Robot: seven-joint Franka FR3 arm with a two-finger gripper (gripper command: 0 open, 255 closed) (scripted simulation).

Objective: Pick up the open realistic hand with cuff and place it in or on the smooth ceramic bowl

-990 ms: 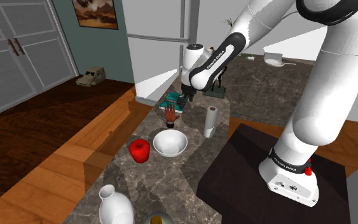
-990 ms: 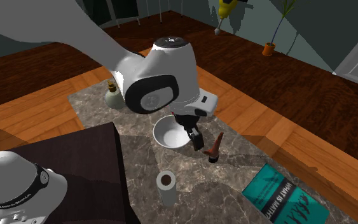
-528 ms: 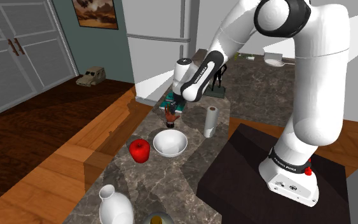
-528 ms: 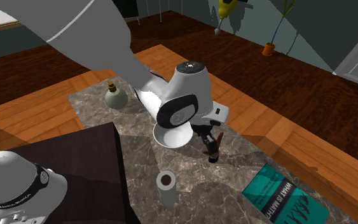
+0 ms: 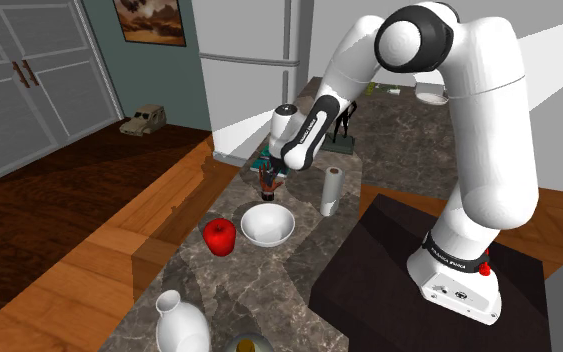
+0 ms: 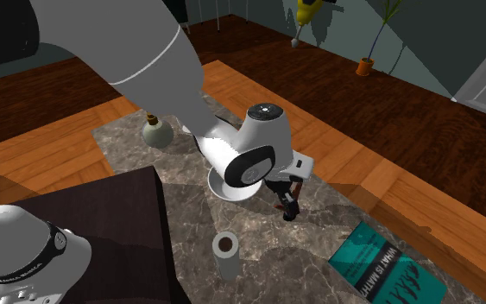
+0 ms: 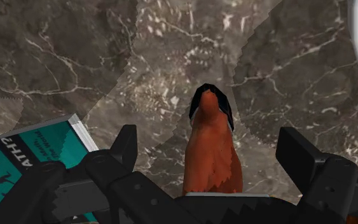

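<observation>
You have the all-black two-finger gripper (image 7: pixel 210 141) down over the reddish-brown open hand with a black cuff (image 7: pixel 212 153). Its fingers (image 7: pixel 126 147) stand apart, one on each side of the hand. Marble shows in the gap on both sides, so they do not touch it and nothing is held. The hand stands on the grey-brown veined marble counter (image 7: pixel 56 57), cuff end down on the stone, and its brown part reaches up between the fingers toward the wrist camera.

In the shoulder view you find the gripper (image 5: pixel 268 178) at the hand (image 5: pixel 267 184), just past the smooth white round bowl (image 5: pixel 267 226) toward that view's top. Hand and bowl are near each other but apart. A red apple-shaped object (image 5: pixel 219 236) sits just beside the bowl on the shoulder view's left. A white upright paper roll with a dark core (image 5: pixel 331 190) stands near the bowl on that view's right. A white rounded vase (image 5: pixel 179 322) stands well apart from them, close to that view's bottom edge.

In the second exterior view the arm's white wrist covers part of the bowl (image 6: pixel 225 190). The hand (image 6: pixel 292 207) shows just beside it on that view's right, between the bowl and a teal book with white lettering (image 6: pixel 386 269) lying flat on the marble. The roll (image 6: pixel 226 253) stands nearer the dark box stand (image 6: pixel 103 224).
</observation>
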